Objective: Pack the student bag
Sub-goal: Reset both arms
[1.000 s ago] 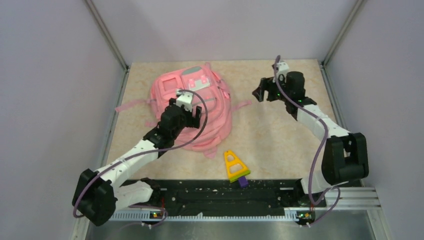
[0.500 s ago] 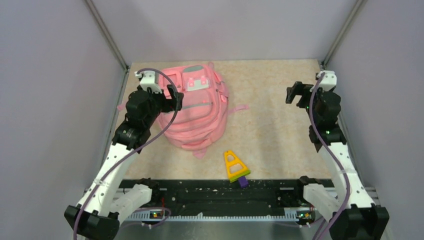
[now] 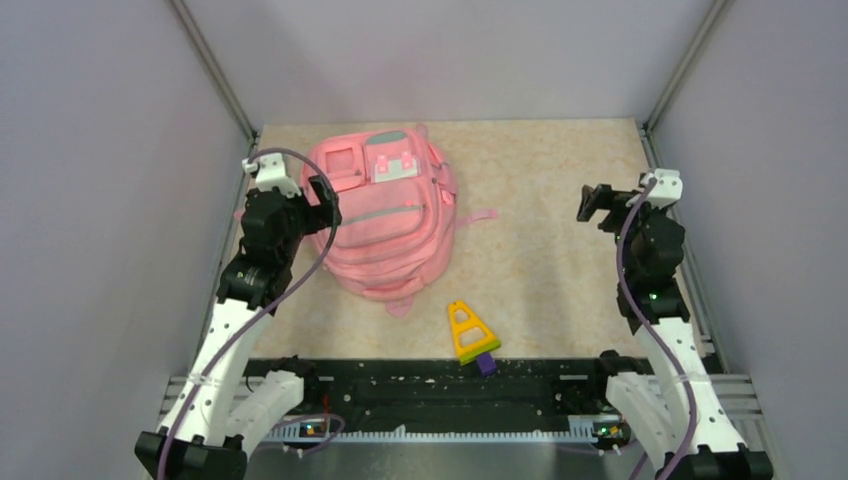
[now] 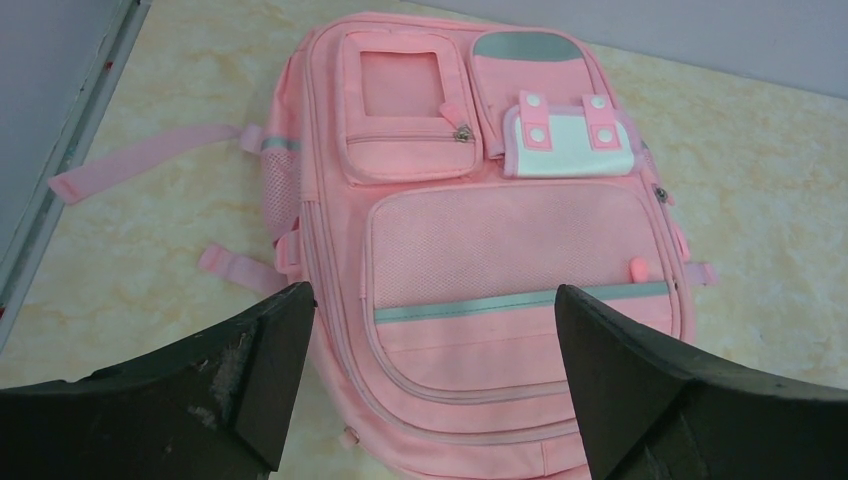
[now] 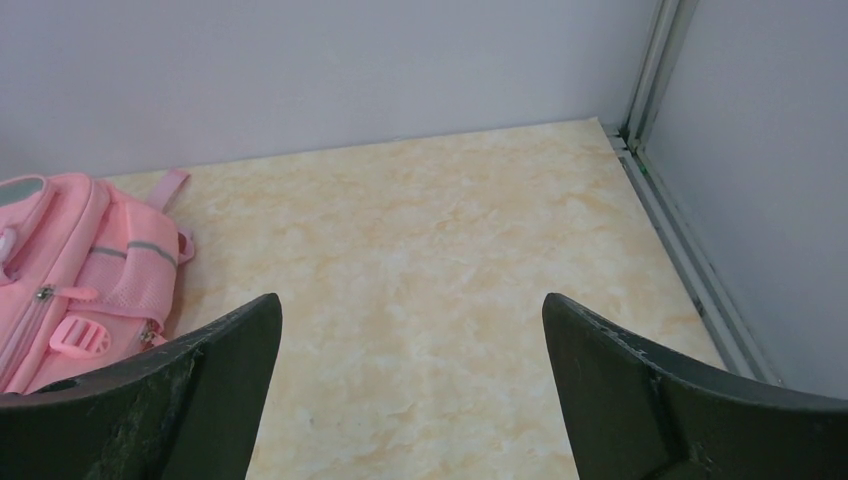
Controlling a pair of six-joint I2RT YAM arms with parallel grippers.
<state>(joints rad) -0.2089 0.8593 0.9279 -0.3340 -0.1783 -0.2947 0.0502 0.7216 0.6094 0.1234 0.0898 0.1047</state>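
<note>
The pink student bag (image 3: 390, 220) lies flat, front pockets up, at the back left of the table. It fills the left wrist view (image 4: 500, 240) and its edge shows at the left of the right wrist view (image 5: 70, 280). My left gripper (image 3: 322, 195) is open and empty, raised over the bag's left edge. My right gripper (image 3: 597, 205) is open and empty, raised over bare table at the right, far from the bag.
A yellow triangular ruler (image 3: 468, 331) lies on a purple item (image 3: 486, 363) near the front edge, just right of the bag's bottom. Grey walls with metal rails close in the table on three sides. A black rail (image 3: 450, 385) runs along the front.
Both arms have pulled back toward the sides. The left gripper moved off the bag's middle to its left edge. The bag now lies flatter and straighter. The right gripper moved from the back centre to the right.
</note>
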